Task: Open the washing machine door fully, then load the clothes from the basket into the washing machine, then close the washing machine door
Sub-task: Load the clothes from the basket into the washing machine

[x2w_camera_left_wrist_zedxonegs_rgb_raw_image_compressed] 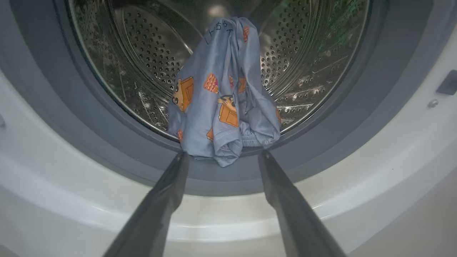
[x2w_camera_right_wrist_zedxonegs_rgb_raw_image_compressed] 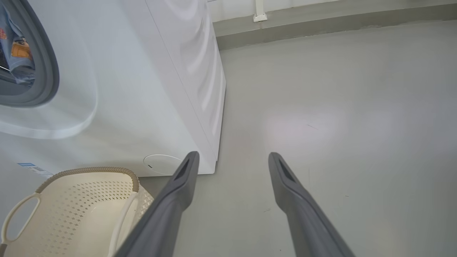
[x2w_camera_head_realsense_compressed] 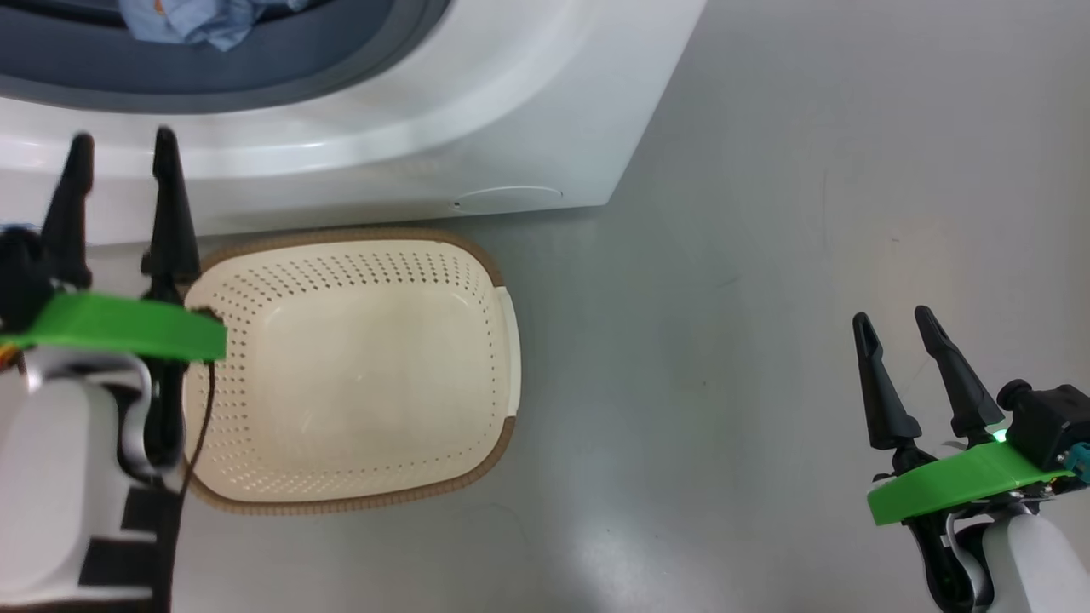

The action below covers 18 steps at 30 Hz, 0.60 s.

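Note:
The white washing machine (x2w_camera_head_realsense_compressed: 511, 111) stands with its mouth uncovered; its door is out of view. Light blue clothes (x2w_camera_left_wrist_zedxonegs_rgb_raw_image_compressed: 225, 103) with orange prints hang over the front lip of the steel drum onto the grey gasket, and show again as clothes (x2w_camera_head_realsense_compressed: 192, 21) and clothes (x2w_camera_right_wrist_zedxonegs_rgb_raw_image_compressed: 18, 53). My left gripper (x2w_camera_left_wrist_zedxonegs_rgb_raw_image_compressed: 224, 155) is open, its fingertips either side of the bundle's lower edge; touching cannot be told. The left gripper (x2w_camera_head_realsense_compressed: 122, 145) is up at the machine's front. The cream basket (x2w_camera_head_realsense_compressed: 349, 234) sits on the floor below with nothing in it. Off to the right, my right gripper (x2w_camera_head_realsense_compressed: 894, 322) hangs open over bare floor.
The machine's right corner and round flap (x2w_camera_right_wrist_zedxonegs_rgb_raw_image_compressed: 162, 164) lie just left of my right gripper (x2w_camera_right_wrist_zedxonegs_rgb_raw_image_compressed: 232, 157). The basket (x2w_camera_right_wrist_zedxonegs_rgb_raw_image_compressed: 89, 170) stands tight against the machine's front, under a blue label (x2w_camera_right_wrist_zedxonegs_rgb_raw_image_compressed: 32, 167). Grey floor stretches right to a wall skirting (x2w_camera_right_wrist_zedxonegs_rgb_raw_image_compressed: 321, 25).

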Tool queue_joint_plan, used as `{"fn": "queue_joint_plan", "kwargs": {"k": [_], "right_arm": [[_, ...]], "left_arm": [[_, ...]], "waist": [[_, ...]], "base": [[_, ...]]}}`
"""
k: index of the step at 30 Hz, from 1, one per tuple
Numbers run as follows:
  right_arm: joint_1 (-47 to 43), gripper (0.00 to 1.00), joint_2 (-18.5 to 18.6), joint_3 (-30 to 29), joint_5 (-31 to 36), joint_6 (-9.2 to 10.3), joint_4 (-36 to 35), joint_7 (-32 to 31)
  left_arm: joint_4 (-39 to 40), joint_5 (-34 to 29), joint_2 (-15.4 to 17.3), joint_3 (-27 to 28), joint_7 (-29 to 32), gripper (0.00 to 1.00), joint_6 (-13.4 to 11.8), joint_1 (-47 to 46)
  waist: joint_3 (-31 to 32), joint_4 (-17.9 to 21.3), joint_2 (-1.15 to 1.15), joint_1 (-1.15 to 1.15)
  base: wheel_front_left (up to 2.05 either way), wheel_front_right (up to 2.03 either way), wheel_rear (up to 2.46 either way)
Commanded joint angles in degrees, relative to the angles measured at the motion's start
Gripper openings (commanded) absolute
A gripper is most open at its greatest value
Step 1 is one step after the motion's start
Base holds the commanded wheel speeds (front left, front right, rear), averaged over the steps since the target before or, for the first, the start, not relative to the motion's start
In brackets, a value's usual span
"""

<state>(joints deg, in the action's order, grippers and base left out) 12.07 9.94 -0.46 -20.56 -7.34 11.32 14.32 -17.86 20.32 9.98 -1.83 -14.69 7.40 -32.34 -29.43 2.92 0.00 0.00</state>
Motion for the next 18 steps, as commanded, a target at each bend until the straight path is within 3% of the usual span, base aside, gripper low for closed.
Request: {"fn": "queue_joint_plan", "kwargs": {"k": [1, 18], "right_arm": [[0.1, 1.00, -0.1, 1.6, 0.6, -0.14, -1.4, 0.7], [2.4, 1.00, -1.5, 3.5, 0.3, -0.14, -1.3, 0.7]], "left_arm": [[-0.9, 0.8, 2.8, 0.8, -0.3, 1.00, 0.1, -3.6], [-21.6, 3.2, 8.0, -5.0, -0.3, 1.00, 0.1, -23.1]], "waist": [[-1.2, 0.7, 0.00, 0.00], [-4.9, 4.1, 0.00, 0.00]], "base": [[0.00, 0.00, 0.00], [0.00, 0.00, 0.00]]}}
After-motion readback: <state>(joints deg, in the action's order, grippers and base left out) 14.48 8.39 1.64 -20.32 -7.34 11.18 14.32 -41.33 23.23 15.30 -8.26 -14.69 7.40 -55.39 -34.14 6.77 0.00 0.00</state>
